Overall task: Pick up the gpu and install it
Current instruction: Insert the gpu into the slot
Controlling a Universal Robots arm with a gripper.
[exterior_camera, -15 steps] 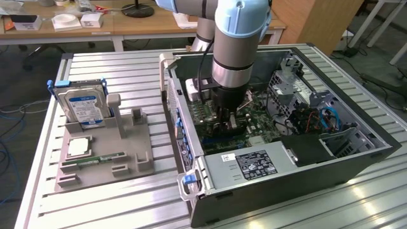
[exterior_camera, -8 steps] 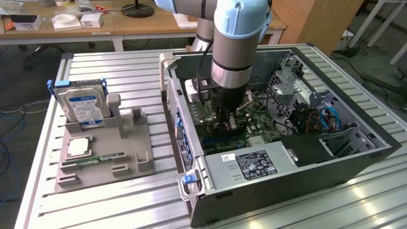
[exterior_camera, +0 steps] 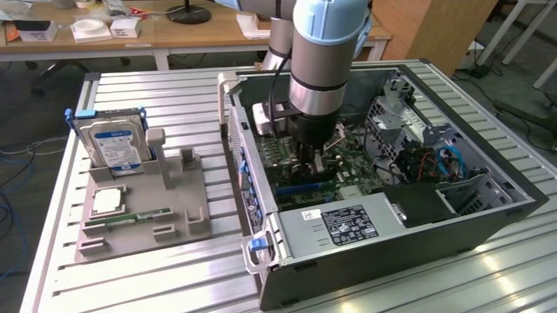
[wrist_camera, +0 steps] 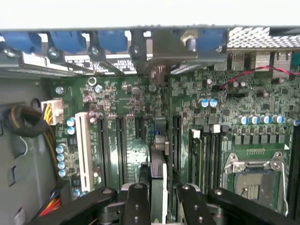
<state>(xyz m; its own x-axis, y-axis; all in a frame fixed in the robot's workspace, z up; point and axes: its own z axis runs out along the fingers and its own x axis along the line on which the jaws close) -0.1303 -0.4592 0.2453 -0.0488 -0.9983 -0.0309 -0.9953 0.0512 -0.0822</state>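
Observation:
My gripper (exterior_camera: pixel 310 158) reaches down into the open computer case (exterior_camera: pixel 487 215), over the green motherboard (exterior_camera: pixel 344 173). In the wrist view the gpu (wrist_camera: pixel 159 161) shows edge-on as a thin dark card between my black fingers (wrist_camera: pixel 136 202). The gripper (wrist_camera: pixel 161 201) is shut on it. The card stands upright over the expansion slots. Its metal bracket end (wrist_camera: pixel 159 74) reaches toward the case's rear slot openings (wrist_camera: pixel 112 44). I cannot tell whether the card's edge sits in a slot.
A silver hard drive with a blue label (exterior_camera: pixel 113 145) stands in a grey fixture (exterior_camera: pixel 143 225) at the exterior view's left, with a RAM stick (exterior_camera: pixel 139 217) and a CPU (exterior_camera: pixel 106 201). The power supply (exterior_camera: pixel 348 225), cables (wrist_camera: pixel 26 122) and CPU socket (wrist_camera: pixel 255 180) crowd the case.

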